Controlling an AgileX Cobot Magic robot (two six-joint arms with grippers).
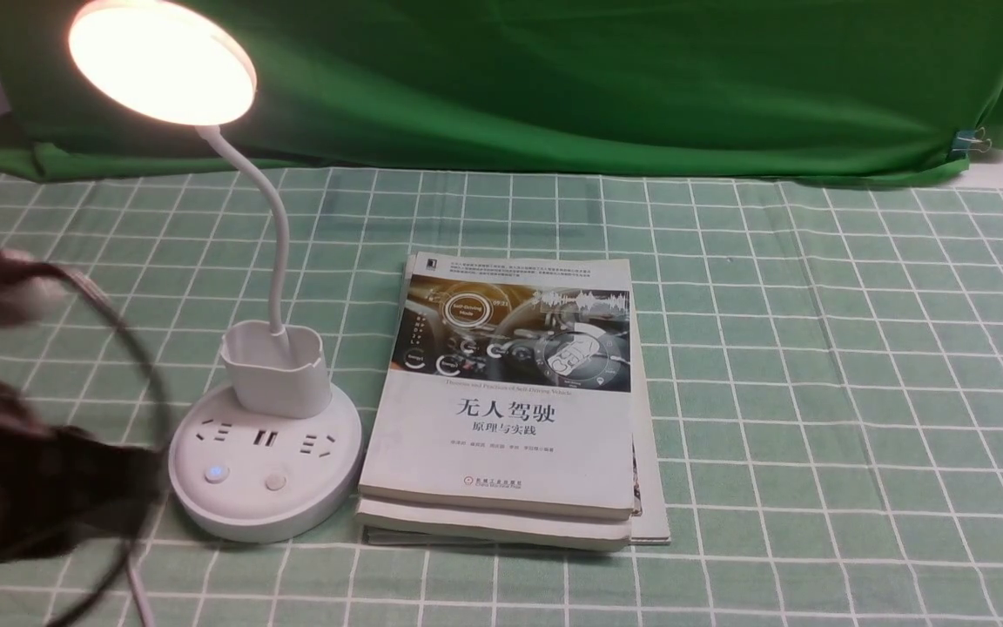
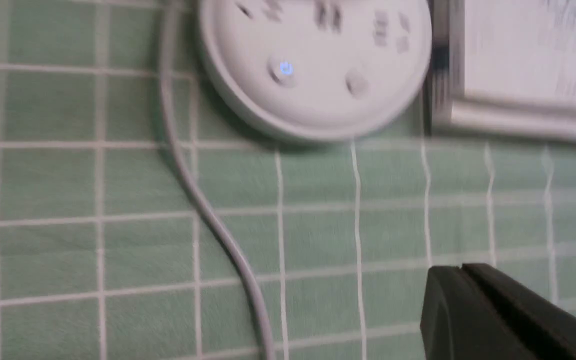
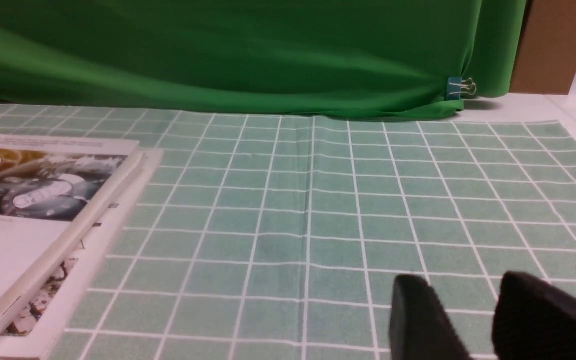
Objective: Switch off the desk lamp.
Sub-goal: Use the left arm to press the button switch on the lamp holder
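The desk lamp [image 1: 266,453] stands at the left of the checked cloth. Its round head [image 1: 162,61] is lit, on a thin bent neck above a small cup [image 1: 277,366]. The round base carries a blue-lit button [image 1: 216,473] and a plain button [image 1: 274,481]. My left arm [image 1: 31,488] is a dark blur just left of the base. In the left wrist view my left gripper [image 2: 460,270] is shut and empty, short of the base [image 2: 318,100] and its blue button [image 2: 286,69]. My right gripper [image 3: 460,290] is open and empty over bare cloth.
A stack of books [image 1: 510,392] lies right beside the lamp base; it also shows in the right wrist view [image 3: 28,210]. The lamp's grey cable [image 2: 203,200] trails over the cloth from the base. A green backdrop [image 1: 554,78] hangs along the far edge.
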